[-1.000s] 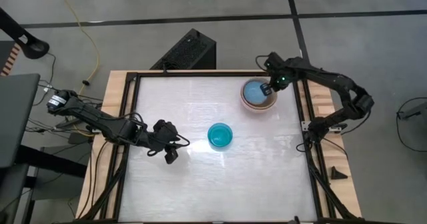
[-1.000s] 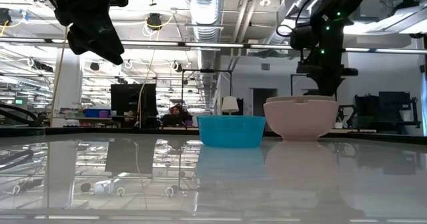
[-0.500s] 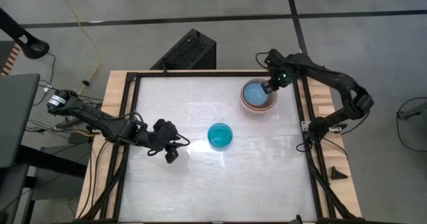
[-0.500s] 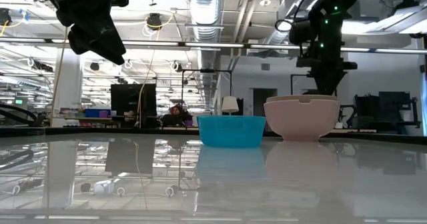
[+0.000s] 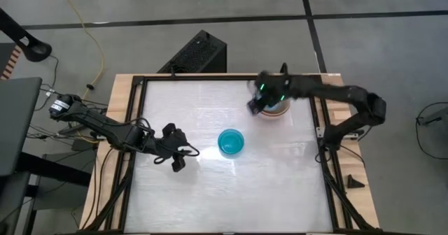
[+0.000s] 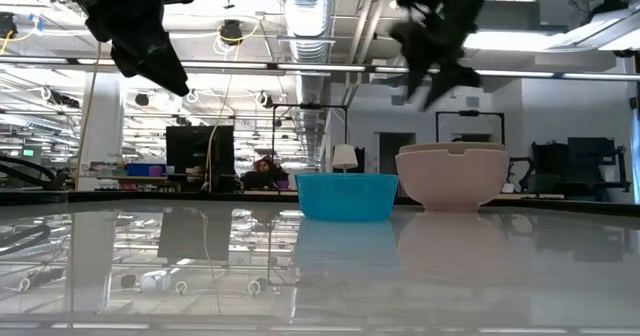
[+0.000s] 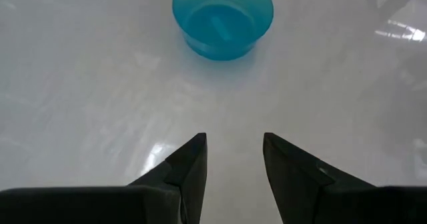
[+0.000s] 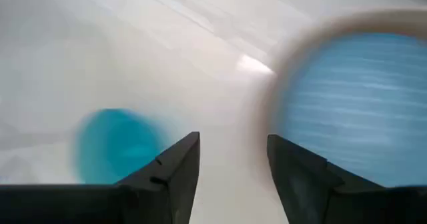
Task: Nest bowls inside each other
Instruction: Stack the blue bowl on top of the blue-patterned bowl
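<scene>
A teal bowl (image 5: 231,142) stands upright on the white table, also seen in the low view (image 6: 345,196) and the left wrist view (image 7: 222,17). At the far right a salmon-pink bowl (image 6: 450,181) holds a paler bowl, and a light-blue bowl (image 8: 360,111) rests inside them. My right gripper (image 8: 233,164) hangs open and blurred in the air above the near-left rim of this stack (image 5: 278,111), touching nothing. My left gripper (image 7: 233,157) is open above the table, left of the teal bowl, with nothing between its fingers.
A black frame (image 5: 140,123) runs around the white tabletop, with wooden strips (image 5: 339,109) outside it. Bare table lies between the teal bowl and the stack and along the near side.
My right gripper has come away from the far-right rim of the light-blue bowl, risen, and swung fast over the stack toward the table's left and the teal bowl. The light-blue bowl stays in the stack.
</scene>
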{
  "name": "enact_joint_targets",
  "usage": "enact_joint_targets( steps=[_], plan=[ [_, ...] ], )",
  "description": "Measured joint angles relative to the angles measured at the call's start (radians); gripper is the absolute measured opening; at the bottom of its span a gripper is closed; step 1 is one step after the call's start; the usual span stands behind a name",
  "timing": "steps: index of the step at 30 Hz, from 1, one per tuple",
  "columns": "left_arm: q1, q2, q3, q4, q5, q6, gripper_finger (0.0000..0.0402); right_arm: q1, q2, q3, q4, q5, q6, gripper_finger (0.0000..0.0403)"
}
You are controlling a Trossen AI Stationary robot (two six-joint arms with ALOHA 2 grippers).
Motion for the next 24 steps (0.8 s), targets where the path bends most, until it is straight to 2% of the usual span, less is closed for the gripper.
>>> enact_joint_targets(
  steps=[5, 11, 17, 24],
  plan=[
    [0.0, 0.0, 0.0, -0.003, 0.0, 0.07, 0.0135, 0.249, 0.062, 0.0, 0.193, 0.109, 0.119, 0.0198],
    [0.001, 0.0, 0.0, -0.03, 0.0, 0.142, 0.0135, 0.411, 0.204, 0.0, 0.248, 0.181, 0.17, 0.0184],
    [0.002, 0.0, 0.0, -0.018, 0.0, 0.19, 0.0135, 0.426, 0.317, -0.001, 0.235, 0.184, 0.258, 0.0173],
    [0.003, 0.0, 0.0, -0.019, 0.0, 0.203, 0.0135, 0.404, 0.334, 0.0, 0.22, 0.247, 0.319, 0.0171]
  ],
)
